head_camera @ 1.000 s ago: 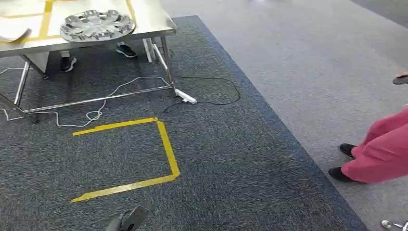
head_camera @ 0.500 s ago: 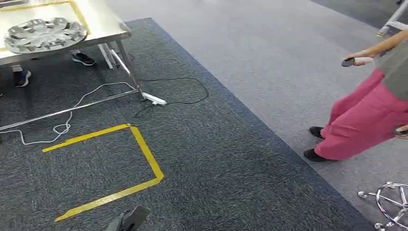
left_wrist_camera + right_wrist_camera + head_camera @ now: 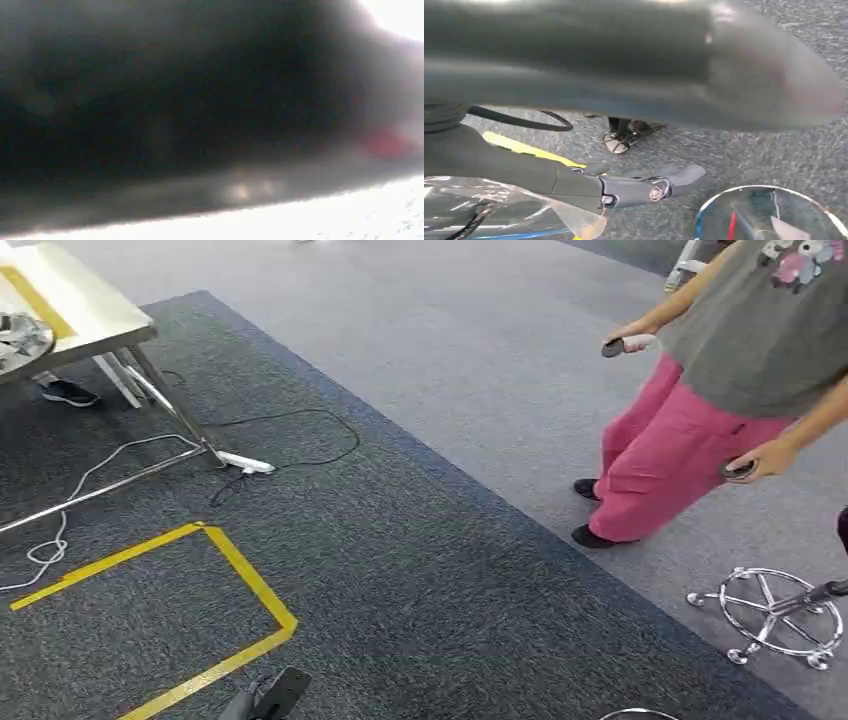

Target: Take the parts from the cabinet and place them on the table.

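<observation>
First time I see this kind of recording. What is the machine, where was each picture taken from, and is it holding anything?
It is a walking humanoid robot with two arms ending in hands. The wide picture is from its head, looking down at dark carpet with a yellow tape outline. At upper left stands a pale metal-legged table bearing a silver wheel cover; a person in pink trousers stands right, near a chrome stool base. The other two pictures come from wrist cameras. The right hand hangs above the carpet, fingers stretched out, holding nothing. The left wrist picture is too dark and blurred to read.
</observation>
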Robot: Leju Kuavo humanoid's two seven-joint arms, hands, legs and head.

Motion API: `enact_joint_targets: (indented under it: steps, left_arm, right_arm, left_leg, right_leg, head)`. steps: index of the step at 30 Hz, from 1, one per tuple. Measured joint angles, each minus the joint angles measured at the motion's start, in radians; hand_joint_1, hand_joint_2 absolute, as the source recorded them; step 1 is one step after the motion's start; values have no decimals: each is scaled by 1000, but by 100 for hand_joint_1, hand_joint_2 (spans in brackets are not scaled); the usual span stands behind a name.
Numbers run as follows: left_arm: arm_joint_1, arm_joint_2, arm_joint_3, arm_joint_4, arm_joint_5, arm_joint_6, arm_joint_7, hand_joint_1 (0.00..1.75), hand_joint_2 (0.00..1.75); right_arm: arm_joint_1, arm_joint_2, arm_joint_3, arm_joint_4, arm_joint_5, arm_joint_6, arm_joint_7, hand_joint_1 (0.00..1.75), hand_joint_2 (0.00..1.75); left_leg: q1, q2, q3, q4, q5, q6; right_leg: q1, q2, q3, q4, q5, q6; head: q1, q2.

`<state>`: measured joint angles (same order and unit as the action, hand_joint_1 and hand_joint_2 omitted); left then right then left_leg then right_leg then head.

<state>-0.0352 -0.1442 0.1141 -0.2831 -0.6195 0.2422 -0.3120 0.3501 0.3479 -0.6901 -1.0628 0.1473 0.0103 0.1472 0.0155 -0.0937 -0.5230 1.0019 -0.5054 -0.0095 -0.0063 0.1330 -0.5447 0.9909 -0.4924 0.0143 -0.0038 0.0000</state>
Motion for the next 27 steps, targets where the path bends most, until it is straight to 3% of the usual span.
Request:
enact_joint_targets:
  steps: [2, 3, 4, 5, 6, 7, 8, 9, 10, 11, 12, 13, 14, 17, 18, 19, 20, 21, 22, 23, 24, 25, 27]
  left_arm:
    - [-1, 0, 0, 0, 2, 1, 0, 0, 0]
    - [-4, -3, -1, -2, 2, 1, 0, 0, 0]
    - [-6, -2, -1, -2, 3, 1, 0, 0, 0]
    - [-5, -3, -1, -2, 3, 1, -1, 0, 0]
    - [-2, -3, -1, -2, 3, 1, -1, 0, 0]
    - [2, -2, -1, -2, 4, 1, -1, 0, 0]
    - [4, -1, -1, -2, 4, 1, -1, 0, 0]
    - [3, -1, -1, -2, 4, 1, -1, 0, 0]
    - [2, -1, -1, -2, 4, 1, -1, 0, 0]
    - [0, -2, -1, -3, 4, 1, -1, 0, 0]
    - [0, -3, -2, -3, 4, 1, -1, 0, 0]
    - [-1, -2, -2, -3, 7, 1, -1, 0, 0]
    - [0, -2, -2, -3, 9, 1, -1, 0, 0]
    - [-4, -3, -4, -4, 18, 1, -4, 0, 0]
    - [-4, -4, -6, -8, 23, 1, -7, 0, 0]
    - [-5, -3, -7, -8, 25, 1, -9, 0, 0]
    - [-4, -3, -8, -9, 30, 2, -12, 0, 0]
    - [0, -2, -9, -9, 35, 2, -12, 0, 0]
    - [6, 0, -9, -9, 38, 3, -12, 0, 0]
    - [13, 1, -10, -9, 45, 5, -9, 0, 0]
    - [17, 3, -10, -10, 49, 9, -4, 0, 0]
    - [21, 4, -10, -11, 57, 13, 0, 0, 0]
    - [30, 9, -10, -17, 77, 23, 0, 0, 0]
  right_arm:
    - [4, 0, -9, 5, 1, 5, -1, 0, 0]
    - [4, 0, -11, 6, 2, 6, -1, 0, 0]
    - [4, 0, -12, 8, 2, 6, -1, 0, 0]
    - [-2, 0, -13, 8, 2, 6, -3, 0, 0]
    - [-7, 0, -13, 9, 2, 6, -3, 0, 0]
    - [-9, 0, -14, 10, 2, 6, -3, 0, 0]
    - [-7, 0, -14, 11, 2, 6, -3, 0, 0]
    - [-6, 0, -14, 13, 2, 6, -3, 0, 0]
    - [-5, 0, -16, 14, 2, 6, -3, 0, 0]
    - [-5, 0, -19, 14, 3, 8, -3, 0, 0]
    - [-6, 0, -21, 14, 4, 9, -3, 0, 0]
    - [-7, 0, -23, 15, 7, 10, -3, 0, 0]
    - [-11, 0, -24, 16, 13, 14, -3, 0, 0]
    - [-13, 0, -33, 22, 36, 27, -3, 0, 0]
    - [-15, 0, -36, 25, 49, 33, -3, 0, 0]
    - [-17, 0, -39, 28, 61, 39, -3, 0, 0]
    - [-24, 0, -44, 32, 79, 46, -5, 0, 0]
    - [-35, 0, -57, 43, 107, 55, -13, 0, 0]
    - [-43, 0, -67, 54, 134, 68, -26, 0, 0]
    - [-51, -2, -81, 69, 168, 80, -43, 0, 0]
    - [-59, -5, -94, 84, 197, 90, -59, 0, 0]
    - [-69, -8, -109, 106, 226, 99, -79, 0, 0]
    - [-100, -19, -141, 158, 283, 108, -121, 0, 0]
  left_leg:
    - [-4, 22, 1, -4, 3, 14]
    - [5, 41, 4, -18, 11, 25]
    - [2, 54, 5, -21, 12, 32]
    - [0, 71, 4, -21, 12, 34]
    - [-2, 88, 4, -20, 11, 36]
    - [-4, 108, 4, -20, 10, 37]
    - [-4, 125, 3, -19, 9, 37]
    - [-4, 140, 3, -19, 8, 36]
    - [-4, 152, 5, -19, 6, 35]
    - [-4, 164, 8, -19, 4, 33]
    - [-4, 175, 13, -19, 1, 29]
    - [-7, 183, 19, -19, -2, 23]
    - [-14, 191, 20, -17, -8, 15]
    - [-10, 217, 29, -21, -8, -1]
    - [-8, 218, 30, -18, -14, -10]
    - [-5, 169, 25, 2, -31, -17]
    - [-3, 131, 4, 52, -67, -18]
    - [-3, 111, -35, 140, -114, -18]
    - [-4, 103, -75, 225, -151, -19]
    - [-4, 100, -110, 293, -169, -18]
    - [-4, 98, -123, 308, -157, -17]
    - [-5, 97, -114, 278, -123, -14]
    - [-5, 81, -52, 120, -20, -5]
  right_leg:
    - [-6, 24, -17, -6, 5, 16]
    - [-7, 24, -18, 1, 2, 20]
    - [-1, -42, -33, 30, -23, 21]
    - [-1, -89, -67, 96, -65, 25]
    - [-2, -112, -108, 179, -107, 29]
    - [-5, -123, -148, 260, -141, 33]
    - [-6, -127, -176, 316, -155, 36]
    - [-7, -130, -175, 316, -141, 38]
    - [-8, -134, -148, 267, -107, 39]
    - [-9, -141, -101, 183, -64, 39]
    - [-9, -163, -38, 73, -20, 36]
    - [-5, -218, 3, 0, -10, 32]
    - [-4, -221, 11, -5, -11, 24]
    - [3, -183, -8, 0, -11, 9]
    - [-3, -171, 6, -7, -5, -1]
    - [-6, -161, 7, -10, -2, -5]
    - [-7, -153, 7, -10, 2, -12]
    - [-6, -138, 6, -10, 3, -16]
    - [-5, -123, 6, -9, 3, -18]
    - [-3, -106, 6, -9, 3, -18]
    - [-3, -91, 7, -9, 3, -18]
    - [-2, -76, 9, -9, 3, -18]
    - [-2, -43, 13, -8, 2, -18]
  head:
    - [2, 0]
    - [-1, 0]
    - [6, 0]
    - [16, 0]
    - [16, 0]
    - [15, 0]
    - [15, 0]
    - [16, 0]
    - [16, 0]
    - [16, 0]
    - [16, 0]
    - [17, 0]
    - [14, 0]
    - [11, 0]
    - [12, 0]
    - [6, 0]
    - [5, 0]
    - [5, 0]
    - [4, 0]
    - [5, 0]
    - [5, 0]
    - [5, 0]
    - [5, 0]
